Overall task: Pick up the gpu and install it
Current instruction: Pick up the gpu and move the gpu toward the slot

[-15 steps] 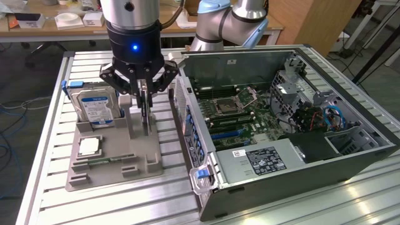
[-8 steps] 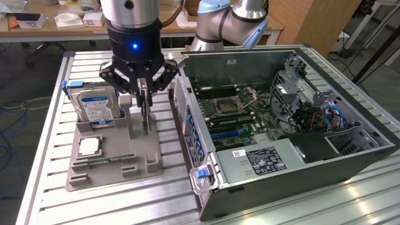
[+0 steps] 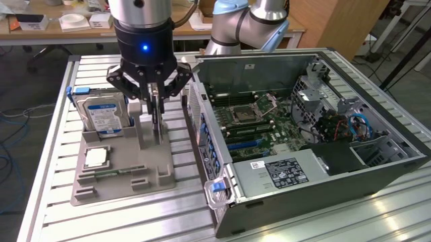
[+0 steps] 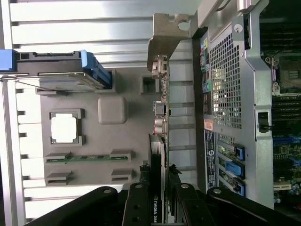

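Note:
The gpu [image 3: 159,121] stands on edge, a thin black card at the upright post of the grey parts holder [image 3: 121,187]. My gripper [image 3: 156,100] comes straight down over it, its black fingers pressed on both faces of the card. In the wrist view the gpu [image 4: 160,141] appears edge-on, its silvery end bracket [image 4: 164,37] at the far end, and my gripper [image 4: 160,200] is shut on the near end. The open computer case [image 3: 397,151] lies just beside it, on the exterior view's right, with the motherboard [image 3: 263,126] exposed.
On the holder also sit a silver hard drive [image 3: 102,116] with a blue-white label, a processor chip [image 3: 96,157] and a green memory stick [image 3: 108,174]. The case's rear panel [image 4: 225,84] runs close alongside the card. A power supply [image 3: 283,171] fills the case's near end. Everything rests on a slatted metal table [image 3: 135,219].

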### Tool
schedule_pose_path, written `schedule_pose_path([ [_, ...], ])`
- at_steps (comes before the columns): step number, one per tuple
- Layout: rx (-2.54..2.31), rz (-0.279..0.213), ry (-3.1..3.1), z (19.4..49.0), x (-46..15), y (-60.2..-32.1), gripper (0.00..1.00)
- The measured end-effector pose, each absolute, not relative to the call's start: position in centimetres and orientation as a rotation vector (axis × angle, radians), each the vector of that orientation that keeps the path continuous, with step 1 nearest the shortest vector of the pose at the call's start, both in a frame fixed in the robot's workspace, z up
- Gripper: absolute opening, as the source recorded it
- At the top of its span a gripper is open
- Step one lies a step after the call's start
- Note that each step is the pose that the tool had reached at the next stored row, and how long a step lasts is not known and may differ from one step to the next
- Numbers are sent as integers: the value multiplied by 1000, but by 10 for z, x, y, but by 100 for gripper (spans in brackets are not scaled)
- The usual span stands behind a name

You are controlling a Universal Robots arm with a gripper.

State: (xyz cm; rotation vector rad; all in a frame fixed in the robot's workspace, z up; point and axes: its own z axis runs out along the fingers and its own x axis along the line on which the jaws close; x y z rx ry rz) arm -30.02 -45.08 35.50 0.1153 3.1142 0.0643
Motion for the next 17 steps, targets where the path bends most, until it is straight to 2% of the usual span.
schedule_pose_path([
  [17,115,64,3114,359,-300,-451,26],
])
